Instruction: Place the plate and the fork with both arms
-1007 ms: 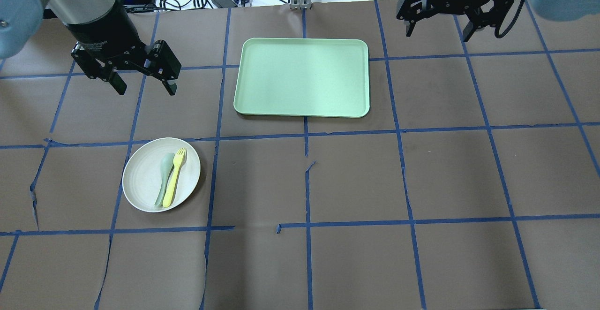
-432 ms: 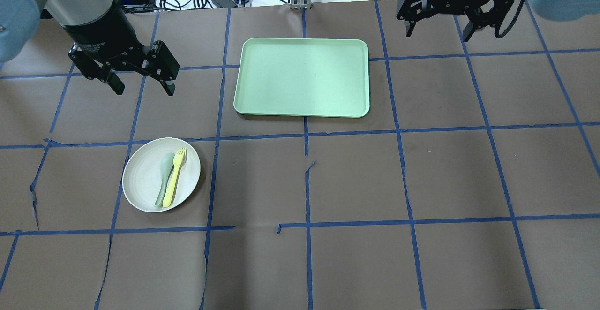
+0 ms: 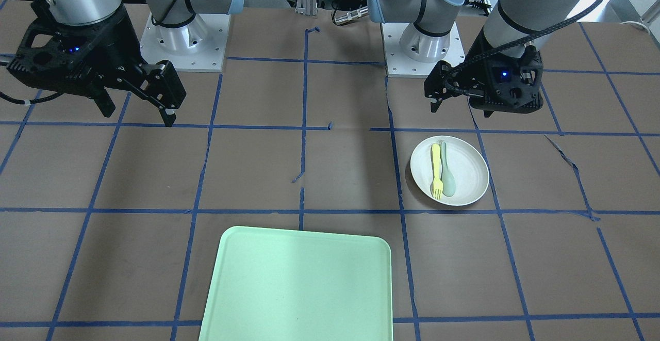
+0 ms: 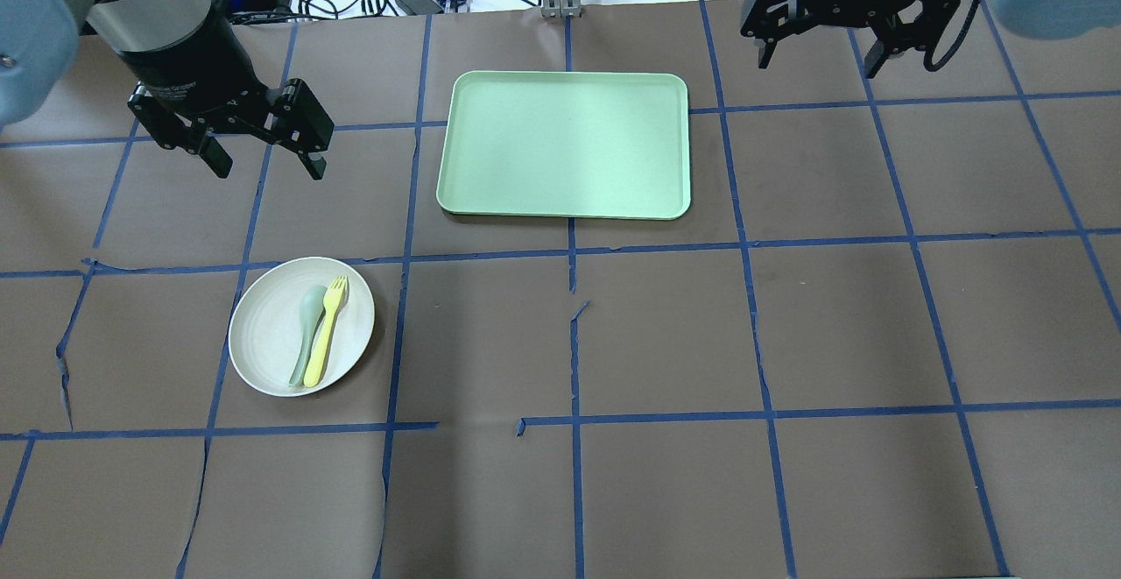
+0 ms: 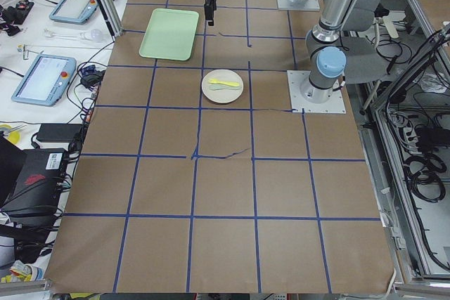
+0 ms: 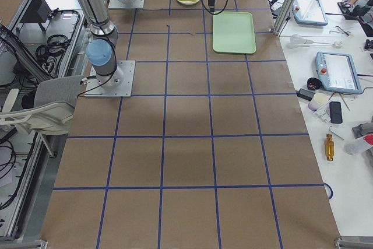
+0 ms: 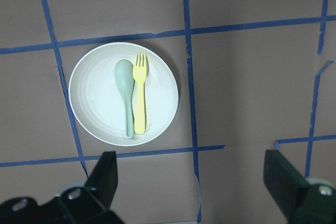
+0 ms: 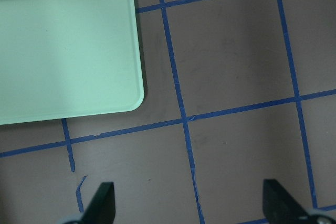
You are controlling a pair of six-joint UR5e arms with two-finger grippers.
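The off-white plate (image 4: 263, 334) lies on the left part of the table. The yellow fork (image 4: 327, 334) lies on it, tines towards the far side, beside a pale grey-green spoon (image 4: 306, 325). My left gripper (image 4: 267, 167) is open and empty, hovering high on the plate's far side. Its wrist view looks down on the plate (image 7: 97, 98) and fork (image 7: 140, 98) between its spread fingers. My right gripper (image 4: 819, 64) is open and empty, high off the tray's right near corner. The front view shows the plate (image 3: 469, 171), the fork (image 3: 436, 168) and the right gripper (image 3: 139, 118).
A large mint-green tray (image 4: 565, 145) lies at the table's far middle, to the right of the left gripper; it also shows in the right wrist view (image 8: 63, 51). Brown paper with blue tape lines covers the table. Cables and devices lie past the far edge.
My left gripper has barely moved. The right gripper, the plate and the cutlery have not moved.
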